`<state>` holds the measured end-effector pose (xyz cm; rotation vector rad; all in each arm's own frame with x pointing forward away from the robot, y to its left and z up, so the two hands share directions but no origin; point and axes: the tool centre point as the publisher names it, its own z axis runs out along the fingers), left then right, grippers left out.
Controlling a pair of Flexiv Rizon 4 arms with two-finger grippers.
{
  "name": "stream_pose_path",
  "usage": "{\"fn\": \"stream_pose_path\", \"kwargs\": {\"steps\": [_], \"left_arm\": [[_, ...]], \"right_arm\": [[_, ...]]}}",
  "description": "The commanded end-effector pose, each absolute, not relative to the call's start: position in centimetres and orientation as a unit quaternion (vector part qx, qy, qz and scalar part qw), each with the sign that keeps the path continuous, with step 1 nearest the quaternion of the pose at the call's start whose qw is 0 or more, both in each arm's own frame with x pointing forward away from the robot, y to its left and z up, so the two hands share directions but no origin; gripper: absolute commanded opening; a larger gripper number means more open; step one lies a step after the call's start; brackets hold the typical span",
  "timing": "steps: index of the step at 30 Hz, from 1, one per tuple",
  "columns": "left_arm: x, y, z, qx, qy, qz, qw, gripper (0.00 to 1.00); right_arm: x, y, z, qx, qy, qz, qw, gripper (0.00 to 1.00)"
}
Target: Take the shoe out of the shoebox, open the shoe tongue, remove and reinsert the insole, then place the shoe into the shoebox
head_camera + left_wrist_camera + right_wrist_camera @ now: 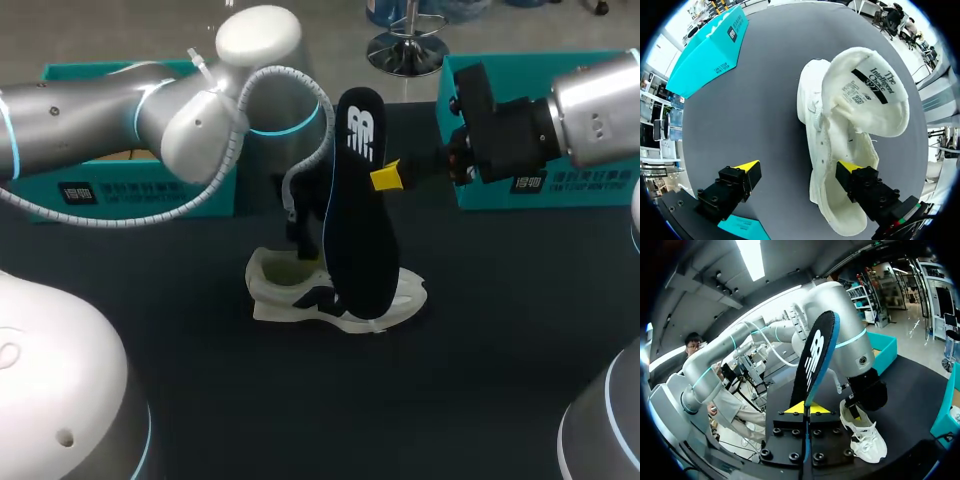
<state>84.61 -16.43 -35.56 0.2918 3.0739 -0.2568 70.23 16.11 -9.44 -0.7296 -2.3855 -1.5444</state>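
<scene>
At the left gripper point(797, 168) the fingers stand wide apart: one tip sits inside the heel opening of the white shoe point(860, 100), the other beside it, over the dark table point(765, 75). The tongue is folded out and shows its label. Further right, the right gripper point(386, 178) pinches the black, blue-edged insole point(358, 220), upright above the shoe.

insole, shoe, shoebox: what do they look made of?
Insole: likely foam under a matte black fabric top. A blue edge layer shows, and it stands straight though the right gripper pinches only one edge.
Shoe: off-white matte textile, possibly mesh. The tongue looks soft and padded and has a label on it.
Teal shoebox: probably printed cardboard, with flat, thin walls.
</scene>
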Motion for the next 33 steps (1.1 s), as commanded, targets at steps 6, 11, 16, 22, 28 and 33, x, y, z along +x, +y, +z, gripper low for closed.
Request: {"fn": "stream_pose_path", "kwargs": {"steps": [6,11,16,22,28,33], "left_arm": [[84.5,-17.0,-36.8,0.094,0.992,-0.085,0.007,0.95],[83.9,-17.2,-37.4,0.093,0.992,-0.082,0.000,0.27],[83.2,-17.6,-37.4,0.093,0.992,-0.080,-0.004,0.00],[83.1,-17.5,-37.3,0.089,0.993,-0.082,-0.003,0.00],[83.1,-17.5,-37.3,0.089,0.993,-0.082,-0.003,0.00],[83.1,-17.5,-37.3,0.089,0.993,-0.082,-0.003,0.00]], "right_arm": [[70.2,16.3,-9.5,-0.248,-0.809,-0.523,0.103,0.00],[70.2,16.3,-9.5,-0.248,-0.809,-0.523,0.103,0.00],[70.2,16.3,-9.5,-0.248,-0.809,-0.523,0.103,0.00],[70.2,16.3,-9.5,-0.248,-0.809,-0.523,0.103,0.00],[70.2,16.3,-9.5,-0.248,-0.809,-0.523,0.103,0.00],[70.2,16.3,-9.5,-0.248,-0.809,-0.523,0.103,0.00]]}}
